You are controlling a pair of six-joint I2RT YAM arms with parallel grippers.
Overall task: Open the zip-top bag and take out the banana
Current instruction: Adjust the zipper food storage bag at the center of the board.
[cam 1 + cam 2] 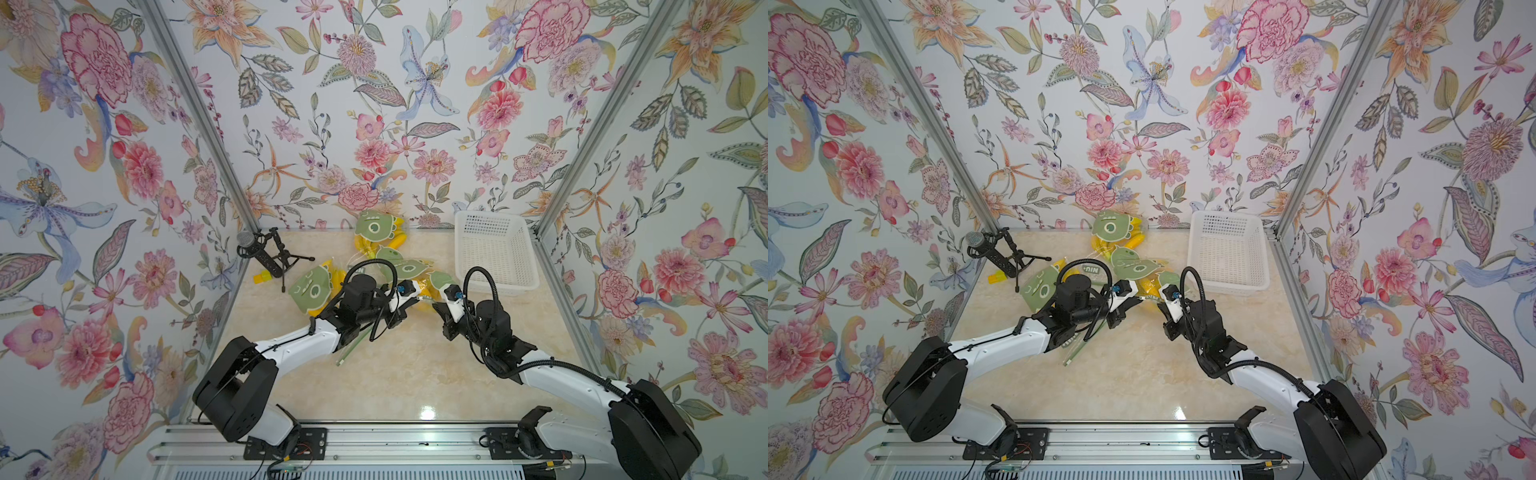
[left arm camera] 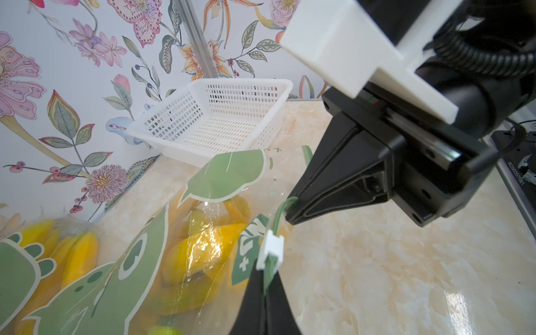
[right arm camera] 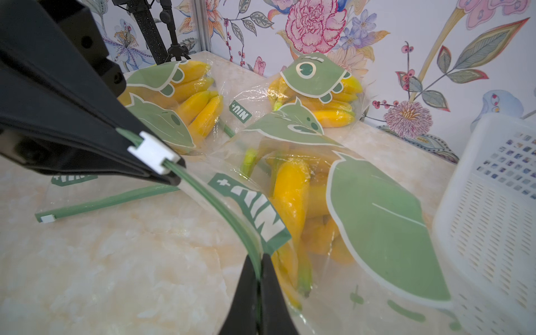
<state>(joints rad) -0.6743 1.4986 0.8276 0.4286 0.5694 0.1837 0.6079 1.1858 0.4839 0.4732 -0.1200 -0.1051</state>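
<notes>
Bags w/ green cartoon prints are lying mid-frame in both top views. The zip-top bag (image 1: 441, 281) we are working on is sitting at the lower right of that pile, w/ the banana (image 1: 426, 287) showing yellow through the film. The left gripper (image 1: 417, 300) and right gripper (image 1: 436, 306) are sitting tip to tip at its near edge, too small here to tell how the jaws stand. The white basket (image 1: 494, 253) is standing just right of the pile, prob. as the drop-off.

In the left wrist view, the left gripper (image 2: 267, 275) at bottom centre is pressed together on the green zip strip (image 2: 277, 220), w/ the white slider (image 2: 271, 249) sitting right at its tips. The right gripper (image 2: 293, 214), centre right, is clamped on the same strip a little further along.

In the right wrist view, the right gripper (image 3: 258, 269) at bottom centre is pinching the strip flat, and the strip is arcing up-left to the slider (image 3: 152, 153). We are holding two spots on one strip so that, we judge, one hand is anchoring while the other can draw the slider. The bag looks unopened, w/ the banana (image 3: 290, 191) inside.

The tabletop (image 1: 399, 382) is glossy cream marble-look and is throwing glare at lower centre. Floral wallpaper (image 1: 374, 104) is covering three walls, w/ alu posts (image 1: 199, 112) in the corners. A mic (image 1: 245, 239) on a tripod is standing at the table's upper left.
</notes>
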